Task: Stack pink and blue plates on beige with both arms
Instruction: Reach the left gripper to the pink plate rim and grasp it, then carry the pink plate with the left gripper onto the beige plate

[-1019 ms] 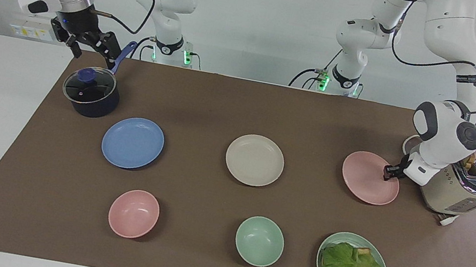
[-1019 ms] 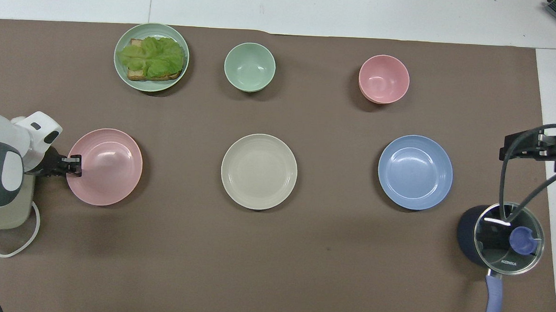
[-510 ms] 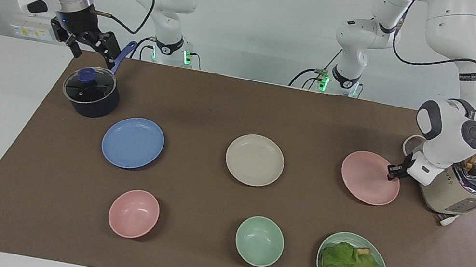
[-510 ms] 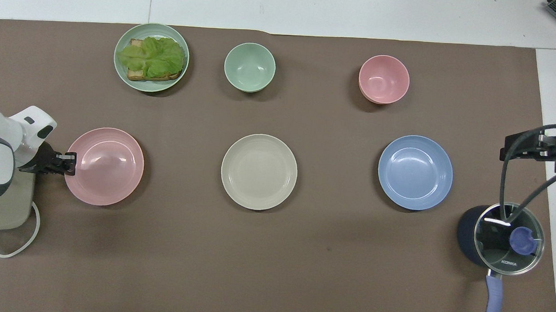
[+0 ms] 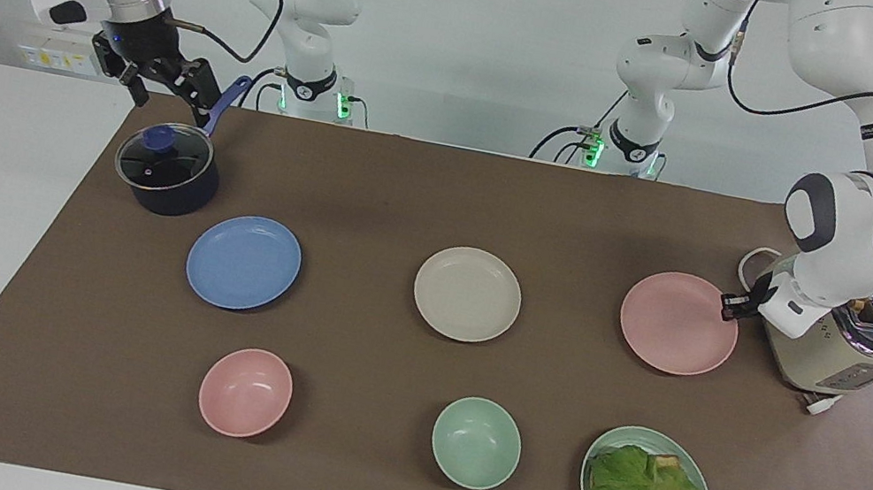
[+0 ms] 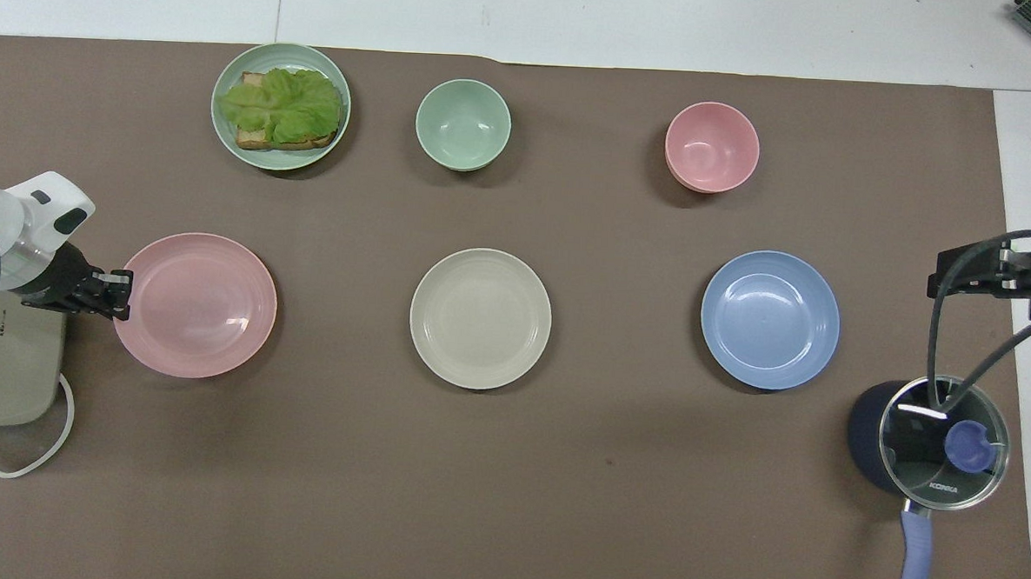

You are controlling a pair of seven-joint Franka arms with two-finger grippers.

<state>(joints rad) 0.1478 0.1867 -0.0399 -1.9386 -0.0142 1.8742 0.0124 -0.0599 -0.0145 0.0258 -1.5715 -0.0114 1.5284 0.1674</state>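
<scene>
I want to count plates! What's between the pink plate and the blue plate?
The beige plate sits between the pink plate and blue plate, clearest in the overhead view.

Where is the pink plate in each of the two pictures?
Facing view: the pink plate is toward the picture's right side, at mid-height, next to the toaster.
Overhead view: the pink plate is toward the picture's left side, at mid-height.
Shared landmark: the beige plate sits mid-table in both views, with the pink plate beside it toward the left arm's end.
</scene>
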